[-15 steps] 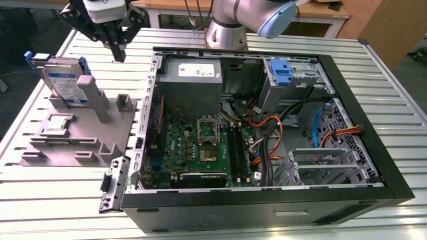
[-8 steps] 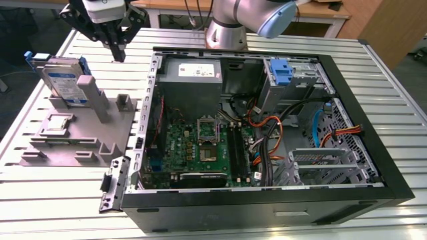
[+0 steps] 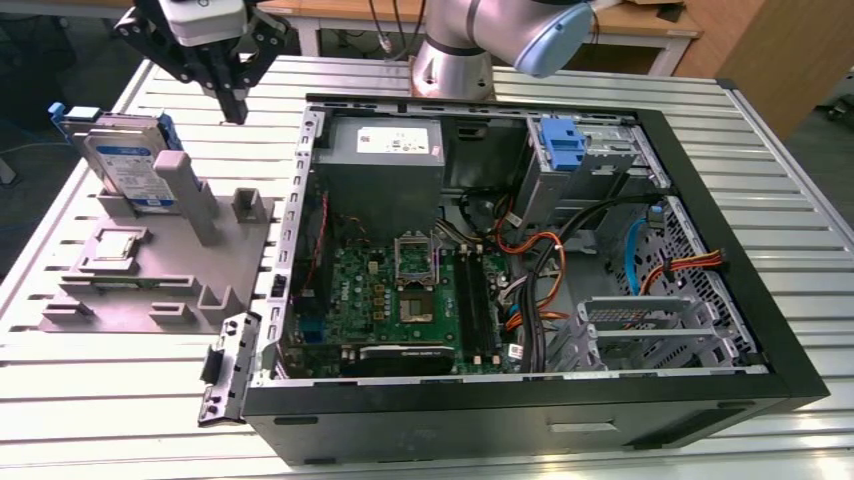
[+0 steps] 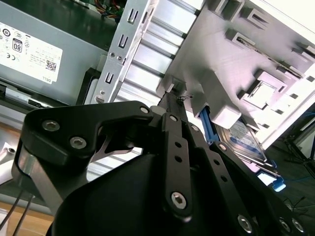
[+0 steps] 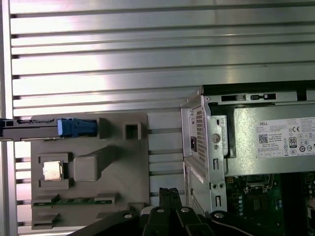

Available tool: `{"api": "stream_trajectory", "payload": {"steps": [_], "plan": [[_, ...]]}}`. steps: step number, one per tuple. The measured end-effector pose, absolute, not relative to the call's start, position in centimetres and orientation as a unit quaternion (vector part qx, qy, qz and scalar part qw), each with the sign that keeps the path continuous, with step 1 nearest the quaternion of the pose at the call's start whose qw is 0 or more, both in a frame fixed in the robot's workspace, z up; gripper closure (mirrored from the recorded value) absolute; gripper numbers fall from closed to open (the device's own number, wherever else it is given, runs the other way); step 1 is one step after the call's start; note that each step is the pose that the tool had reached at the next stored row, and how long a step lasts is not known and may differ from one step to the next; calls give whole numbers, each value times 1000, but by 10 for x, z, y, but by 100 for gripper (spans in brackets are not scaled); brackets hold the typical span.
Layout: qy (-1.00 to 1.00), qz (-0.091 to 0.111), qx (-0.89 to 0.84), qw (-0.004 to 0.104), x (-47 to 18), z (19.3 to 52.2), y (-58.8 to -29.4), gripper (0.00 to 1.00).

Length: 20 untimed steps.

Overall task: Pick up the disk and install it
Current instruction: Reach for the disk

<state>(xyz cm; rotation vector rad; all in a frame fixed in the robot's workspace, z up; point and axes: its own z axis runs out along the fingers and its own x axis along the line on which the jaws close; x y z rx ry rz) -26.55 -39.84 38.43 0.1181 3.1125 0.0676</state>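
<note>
The disk [image 3: 127,160] stands upright on edge in the grey fixture block [image 3: 147,275], its blue carrier along the edges. The first wrist view sees the disk [image 5: 29,129] edge-on, with the blue carrier end [image 5: 76,128] showing. In the second wrist view the disk [image 4: 246,140] lies behind the fixture's post. My gripper [image 3: 235,108] hangs above the table between the fixture and the open computer case [image 3: 694,130], to the exterior view's right of the disk and apart from it. In both wrist views the fingertips [image 5: 170,192] [image 4: 173,96] meet with nothing between them.
The case lies open with motherboard [image 3: 400,290], power supply [image 3: 380,150], cables and an empty drive cage [image 3: 647,320]. A blue bracket [image 3: 561,140] sits in the upper drive bay. The fixture block [image 5: 123,162] also holds a chip [image 5: 51,169]. The table is slatted aluminium [image 5: 147,59].
</note>
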Motion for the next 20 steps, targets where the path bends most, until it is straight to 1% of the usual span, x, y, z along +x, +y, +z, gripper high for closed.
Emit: {"api": "stream_trajectory", "payload": {"steps": [14,20], "plan": [[999,22,38,13,-282,384,-398,90],[999,22,38,10,-292,384,-394,90]]}}
